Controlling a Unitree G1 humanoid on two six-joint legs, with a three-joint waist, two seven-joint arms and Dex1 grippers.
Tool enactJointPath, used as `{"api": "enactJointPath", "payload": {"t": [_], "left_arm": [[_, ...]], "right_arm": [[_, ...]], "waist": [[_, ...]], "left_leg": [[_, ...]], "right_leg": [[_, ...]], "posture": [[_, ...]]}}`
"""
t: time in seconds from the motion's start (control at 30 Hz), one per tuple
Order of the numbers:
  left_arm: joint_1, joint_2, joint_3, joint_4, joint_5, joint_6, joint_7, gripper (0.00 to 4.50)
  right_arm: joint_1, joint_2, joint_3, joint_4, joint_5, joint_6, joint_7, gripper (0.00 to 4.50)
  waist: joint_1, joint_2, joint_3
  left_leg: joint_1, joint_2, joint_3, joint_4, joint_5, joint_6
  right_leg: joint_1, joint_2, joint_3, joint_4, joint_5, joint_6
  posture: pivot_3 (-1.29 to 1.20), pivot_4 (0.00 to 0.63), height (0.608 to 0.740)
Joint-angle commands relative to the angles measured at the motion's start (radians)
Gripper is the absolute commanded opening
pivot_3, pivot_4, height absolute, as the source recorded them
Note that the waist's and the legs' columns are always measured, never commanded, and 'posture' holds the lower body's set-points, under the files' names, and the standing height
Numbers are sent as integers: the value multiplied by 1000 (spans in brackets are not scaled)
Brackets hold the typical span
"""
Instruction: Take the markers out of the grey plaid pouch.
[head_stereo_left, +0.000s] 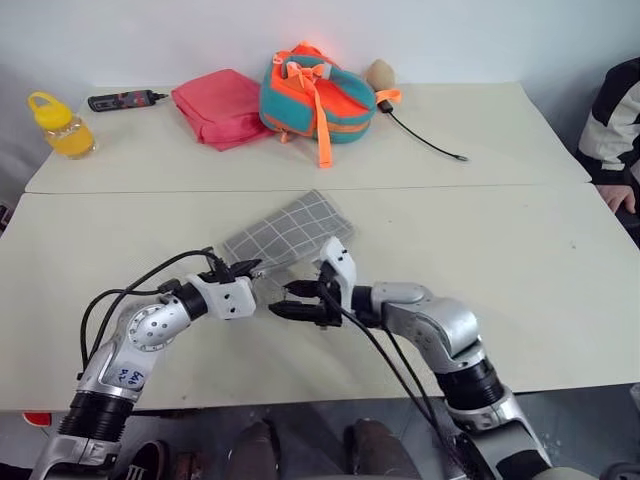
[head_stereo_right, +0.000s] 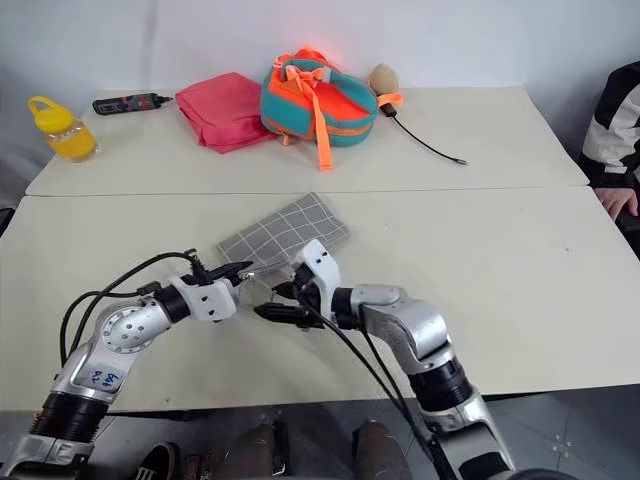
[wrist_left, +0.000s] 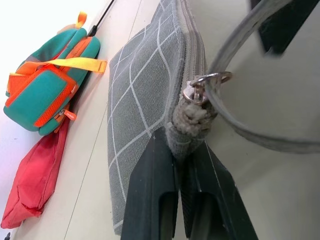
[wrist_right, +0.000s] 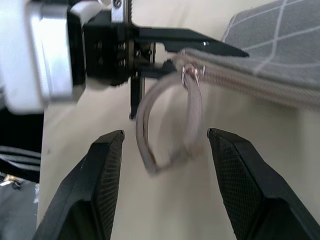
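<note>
both grippers meet near the centre of the table (head_stereo_left: 560, 300). left gripper (head_stereo_left: 252, 267) is clamped on the near corner of the grey plaid pouch (head_stereo_left: 290, 235), its two black fingers (wrist_left: 150, 200) pinching the fabric end of the zip, just below the metal ring and grey cord loop (wrist_right: 170, 125) that hangs from it. right gripper (head_stereo_left: 292, 300) sits just beside it at about four o'clock from the left one, pointing across toward the left arm, its fingers (wrist_right: 105, 175) spread apart with the cord loop dangling between them and touching neither.

pouch lies flat near the table's centre, stretching from the left gripper toward one o'clock, its zip shut along the edge seen from the left wrist. no marker can be made out.

far side of the table, from ten to twelve o'clock: a yellow bottle (head_stereo_left: 60, 125), a black-and-red tool (head_stereo_left: 125, 99), a pink-red folded cloth (head_stereo_left: 220, 107) and a teal-and-orange bag (head_stereo_left: 315, 95) touching the cloth. a thin black cable (head_stereo_left: 425, 140) runs from the bag toward two o'clock. a person's sleeve (head_stereo_left: 615, 115) shows at three o'clock.
</note>
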Motion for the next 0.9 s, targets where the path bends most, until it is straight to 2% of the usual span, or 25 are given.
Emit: {"api": "enactJointPath", "payload": {"t": [0.03, 0.07, 0.17, 0.37, 0.4, 0.63, 0.9], "left_arm": [[27, -11, -42, -13, 17, 11, -10, 0], [27, -11, -42, -15, 16, 13, -10, 0], [25, -13, -44, -21, 18, 18, -10, 0], [26, -19, -46, -32, 18, 23, -9, 0], [28, -18, -44, -34, 16, 23, -9, 0], [68, 11, -5, -67, -19, 23, -25, 0], [120, 58, 96, -80, -185, 17, -78, 0]], "right_arm": [[-13, 9, -20, -1, 28, 9, -6, 2775], [-16, 2, -11, 7, 16, -5, -3, 2775], [-26, 14, -24, 33, 20, -11, -13, 2184], [-30, 2, -8, 71, -12, -62, -11, 164], [-29, 1, -11, 74, -13, -68, -13, 17], [-51, -68, -55, 128, -89, -175, -36, 17], [-102, -245, -122, 243, -156, -296, 6, 17]], "waist": [[1, 0, 0], [1, 0, 0], [1, 0, 0], [0, 0, 0], [-1, 0, 0], [-4, 0, 0], [-12, 0, 0]], "left_leg": [[0, 0, 0, 0, 0, 0], [0, 0, 0, 0, -1, 0], [-1, 0, 1, 0, -1, 0], [-1, 0, 1, 0, -1, 0], [-1, 0, 1, 0, -1, 0], [-1, 0, 2, -1, -2, 0], [-1, 3, 6, -4, -4, -2]], "right_leg": [[0, 0, 0, 0, 0, 0], [0, 0, 0, -1, 0, 1], [0, 0, 0, -3, 0, 1], [0, 0, 0, -3, 0, 1], [0, 0, 0, -4, 0, 1], [0, 0, 1, -5, 0, 1], [-4, 2, 4, -6, 1, 1]], "posture": [[0, 150, 740], [0, 150, 740], [0, 150, 740], [0, 150, 740], [0, 150, 740], [0, 150, 740], [0, 150, 740]]}}
